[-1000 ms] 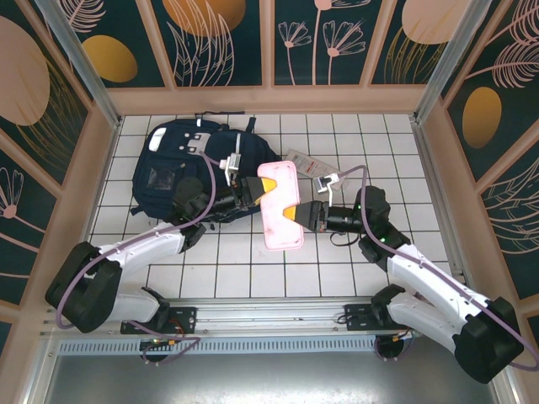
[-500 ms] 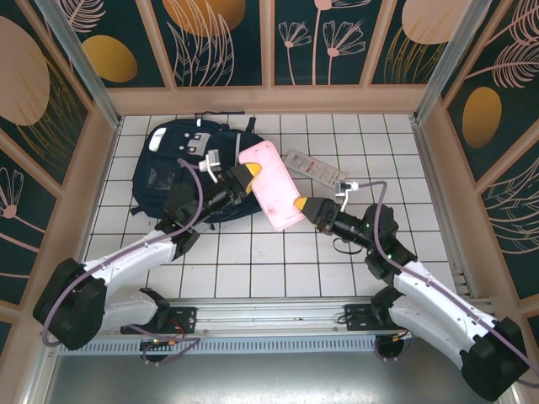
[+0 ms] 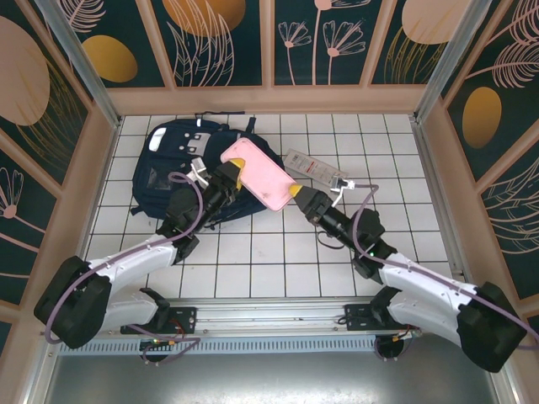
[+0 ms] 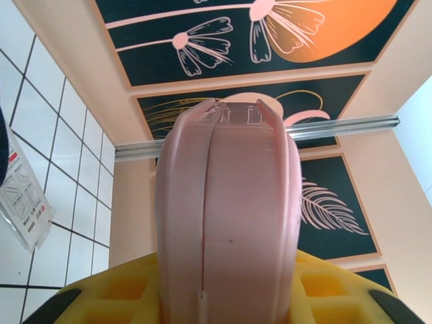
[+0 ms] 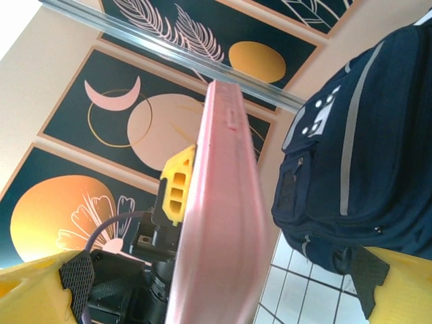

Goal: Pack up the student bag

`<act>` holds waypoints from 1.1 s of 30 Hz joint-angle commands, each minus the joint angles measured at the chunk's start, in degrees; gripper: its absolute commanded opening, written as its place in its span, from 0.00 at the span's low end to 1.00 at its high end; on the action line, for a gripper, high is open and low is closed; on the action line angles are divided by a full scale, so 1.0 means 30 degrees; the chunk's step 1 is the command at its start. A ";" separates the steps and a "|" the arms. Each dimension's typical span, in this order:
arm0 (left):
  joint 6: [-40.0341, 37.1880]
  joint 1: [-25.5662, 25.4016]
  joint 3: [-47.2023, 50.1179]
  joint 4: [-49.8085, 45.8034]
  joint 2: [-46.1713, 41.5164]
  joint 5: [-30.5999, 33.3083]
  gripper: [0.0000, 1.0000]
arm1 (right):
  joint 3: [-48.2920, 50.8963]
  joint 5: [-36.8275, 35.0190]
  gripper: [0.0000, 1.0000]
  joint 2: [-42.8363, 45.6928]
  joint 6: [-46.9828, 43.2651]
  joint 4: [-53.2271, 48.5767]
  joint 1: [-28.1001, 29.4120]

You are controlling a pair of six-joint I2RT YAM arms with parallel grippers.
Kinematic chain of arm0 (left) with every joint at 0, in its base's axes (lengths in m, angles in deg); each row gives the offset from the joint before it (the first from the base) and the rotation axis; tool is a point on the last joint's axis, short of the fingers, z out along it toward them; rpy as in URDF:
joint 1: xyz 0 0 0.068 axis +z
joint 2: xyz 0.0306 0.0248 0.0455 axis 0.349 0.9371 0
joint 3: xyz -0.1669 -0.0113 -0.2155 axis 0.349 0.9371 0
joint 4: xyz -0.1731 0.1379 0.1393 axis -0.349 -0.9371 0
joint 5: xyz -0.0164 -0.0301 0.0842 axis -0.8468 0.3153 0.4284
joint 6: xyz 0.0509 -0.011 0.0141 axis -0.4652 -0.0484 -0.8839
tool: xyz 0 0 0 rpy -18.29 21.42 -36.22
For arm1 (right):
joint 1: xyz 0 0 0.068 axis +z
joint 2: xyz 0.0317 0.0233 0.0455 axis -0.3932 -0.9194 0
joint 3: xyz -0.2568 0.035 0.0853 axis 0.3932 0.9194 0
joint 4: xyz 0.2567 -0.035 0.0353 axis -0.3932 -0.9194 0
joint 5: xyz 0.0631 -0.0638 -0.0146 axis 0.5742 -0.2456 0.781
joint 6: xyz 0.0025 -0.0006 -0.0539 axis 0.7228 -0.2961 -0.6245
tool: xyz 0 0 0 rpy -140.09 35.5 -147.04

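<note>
Task barely underway, by my read. The bag (image 3: 173,164) lay flat on the table (image 3: 278,252) at approx 10 o'clock of the tiled top, front pockets up, top end toward 12. Couldn't tell whether any zip was undone, as no opening showed. Nothing seen inside it.

One item was in hand: a pink case (image 3: 261,175), lifted off the table and held slantwise. Its upper end was over the bag's 3 o'clock edge and its lower end pointed to approx 5 o'clock. L jaws were clamped narrow on the end nearest the bag; the wrist view showed the case wedged btw the yellow fingers (image 4: 324,290). R jaws stood wide at the case's 5 o'clock end. That wrist view showed the case edge-on in the gap, touching neither side as far as I could see. So the weight prob. sat w/ the L jaws alone.

Not packed yet: a clear packet (image 3: 313,167) w/ a red-and-white label. It lay flat on the table at approx 3 o'clock of the case, near the R jaws.

Left to do, est.: find or open the bag's mouth, put the case in, then the packet, then close up.
</note>
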 commanded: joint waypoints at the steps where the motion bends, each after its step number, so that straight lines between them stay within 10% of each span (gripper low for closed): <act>1: 0.0575 0.0029 -0.0119 0.1634 -0.0025 0.0584 0.15 | -0.1358 0.1029 0.98 -0.1237 0.0123 0.2668 0.0178; 8: 0.0465 0.0022 -0.0151 0.1738 0.0406 0.0443 0.18 | -0.3049 0.2001 0.87 -0.3688 0.1453 0.2043 0.0374; 15: 0.0399 0.0027 0.0024 0.1767 0.0731 0.0260 0.19 | -0.3068 -0.0145 0.45 -0.3492 0.2128 -0.0381 0.0210; 20: 0.0436 0.0029 0.0018 0.1852 0.1041 0.0097 0.23 | -0.3131 0.0269 0.37 -0.3860 0.2305 -0.0145 0.0180; 25: -0.0519 0.0056 -0.0521 0.0256 0.0804 0.0004 0.68 | -0.2750 -0.0859 0.33 -0.2523 0.1639 -0.2025 -0.0199; 33: -1.1543 0.1210 -0.7005 -1.4078 -0.1460 0.3723 0.87 | -0.2582 -0.2975 0.32 0.2705 -0.0702 -1.0500 -0.3424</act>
